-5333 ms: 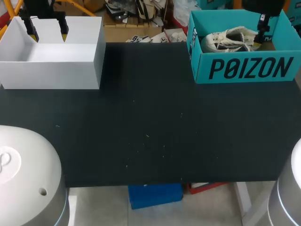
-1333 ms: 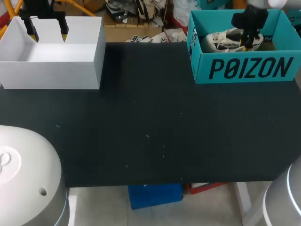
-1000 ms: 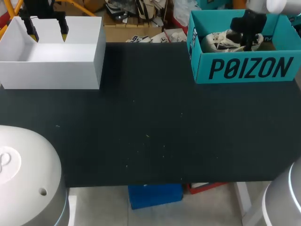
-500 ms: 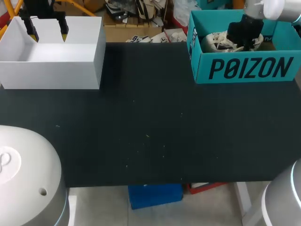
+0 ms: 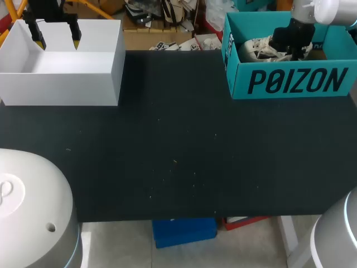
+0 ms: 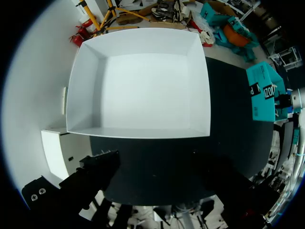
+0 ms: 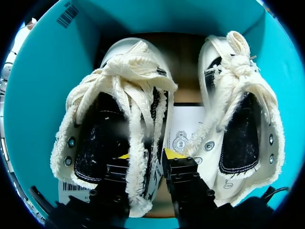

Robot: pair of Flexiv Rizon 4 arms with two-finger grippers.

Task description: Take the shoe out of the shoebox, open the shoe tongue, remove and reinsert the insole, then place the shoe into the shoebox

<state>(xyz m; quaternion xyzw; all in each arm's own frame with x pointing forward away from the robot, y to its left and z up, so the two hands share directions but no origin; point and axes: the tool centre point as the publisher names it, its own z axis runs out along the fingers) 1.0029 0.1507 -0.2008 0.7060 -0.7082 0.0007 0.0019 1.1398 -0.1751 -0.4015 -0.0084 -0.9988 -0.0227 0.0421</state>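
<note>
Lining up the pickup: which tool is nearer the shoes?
Right. The right tool is down inside the teal shoebox, at one shoe; the left tool hangs over the white box, far off.

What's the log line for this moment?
right end effector: part open at shoe, in shoebox | left end effector: open, above white box

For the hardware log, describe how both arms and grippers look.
Left gripper: black body, two black fingers, yellow tips. Right gripper: likewise, fingers ribbed. Left arm and right arm: smooth, rounded white-grey housings; the left's has a small round hole.
</note>
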